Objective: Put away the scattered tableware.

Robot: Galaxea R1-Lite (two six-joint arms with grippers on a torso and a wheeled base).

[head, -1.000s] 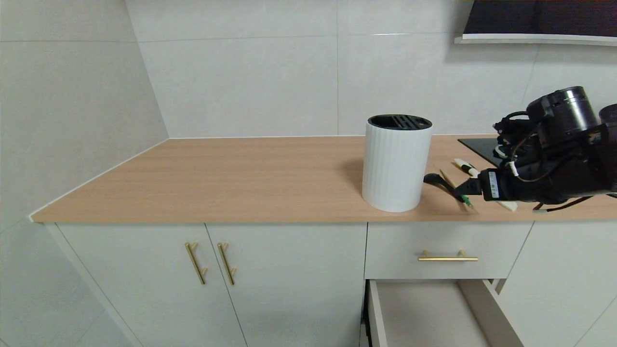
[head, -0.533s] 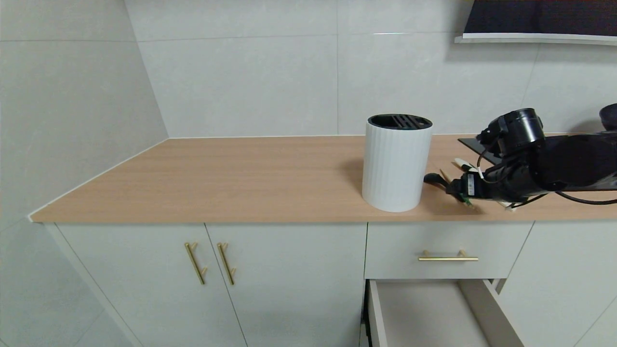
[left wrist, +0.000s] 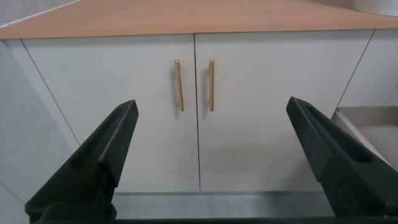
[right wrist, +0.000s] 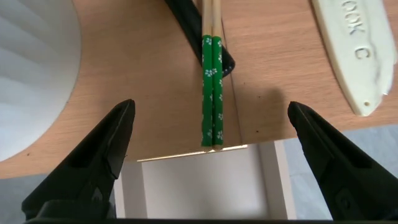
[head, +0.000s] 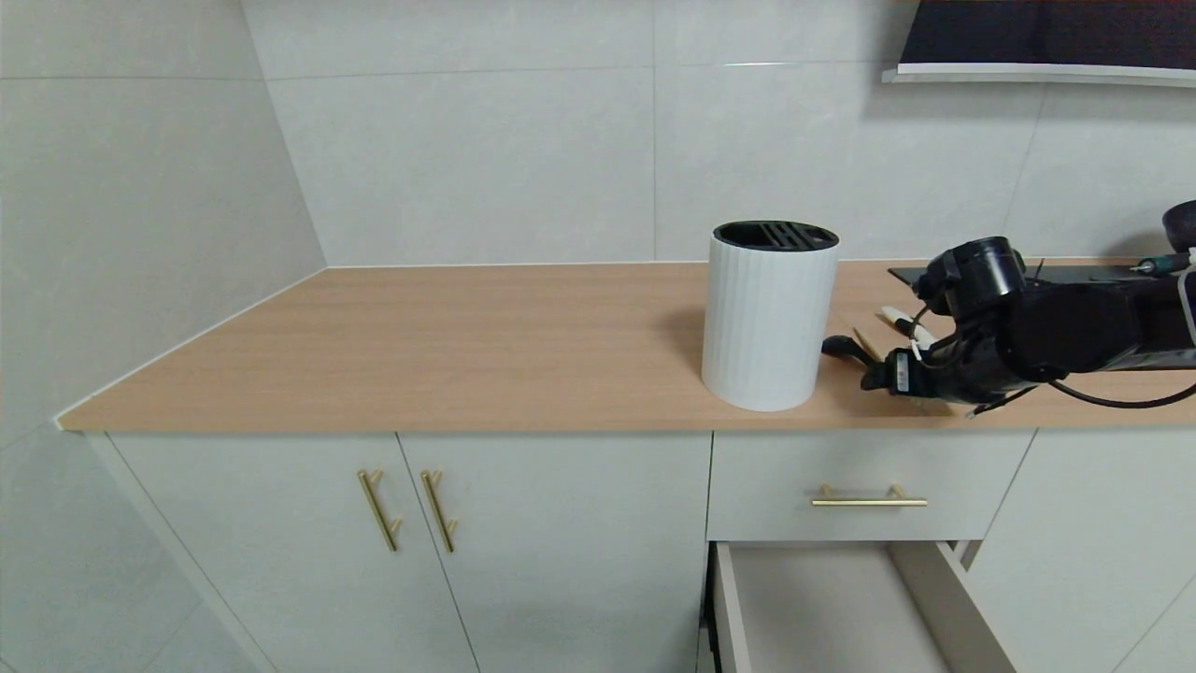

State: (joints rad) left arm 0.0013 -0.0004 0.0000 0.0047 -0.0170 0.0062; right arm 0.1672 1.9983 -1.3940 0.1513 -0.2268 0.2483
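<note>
Chopsticks (right wrist: 211, 81) lay dead centre between the wide-open, empty jaws of my right gripper (right wrist: 211, 107), long axis square to the squeeze.

My R arm (head: 1074, 332) lies flat, reaching across to my left. R gripper (right wrist: 208, 109) fingers spread wide. L gripper (left wrist: 211, 109) spread wide too, pointing level.

On the table (right wrist: 267, 74), a cream utensil (right wrist: 354, 56) carries the one line of lettering we can make out: capitals running along its length, partly cut off at the picture's edge. In the head view, a small white sticker (head: 900, 371) on the right arm (head: 1074, 332) bears print too small for us to read.
</note>
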